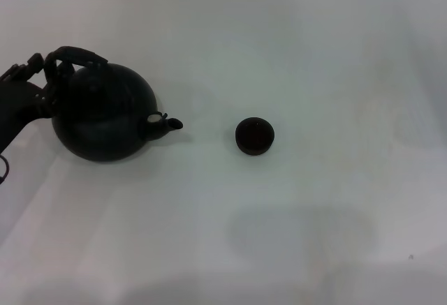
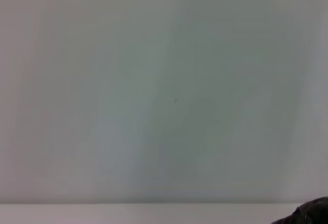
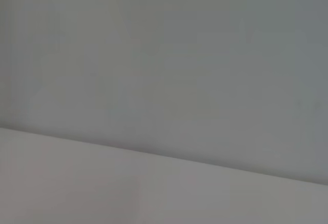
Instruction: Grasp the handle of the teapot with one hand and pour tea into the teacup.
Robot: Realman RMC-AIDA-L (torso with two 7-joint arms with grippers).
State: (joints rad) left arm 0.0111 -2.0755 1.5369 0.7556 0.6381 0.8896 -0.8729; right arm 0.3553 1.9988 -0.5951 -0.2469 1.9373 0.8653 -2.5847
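Note:
The teapot (image 1: 105,113) stands at the left of the white table in the head view, large, round and dark, its short spout (image 1: 167,124) with a pale spot aimed right toward the teacup. Its thick arched handle (image 1: 75,55) rises over its top, leaning left. My left gripper (image 1: 40,75) reaches in from the left edge and sits against the handle's left end. The teacup (image 1: 255,136), small, dark and round, rests about a teapot's width to the right of the spout. My right gripper is out of view.
The white table (image 1: 314,235) spreads around both objects. A dark shape (image 2: 312,214) shows in one corner of the left wrist view, against a pale strip. The right wrist view shows only plain grey surfaces.

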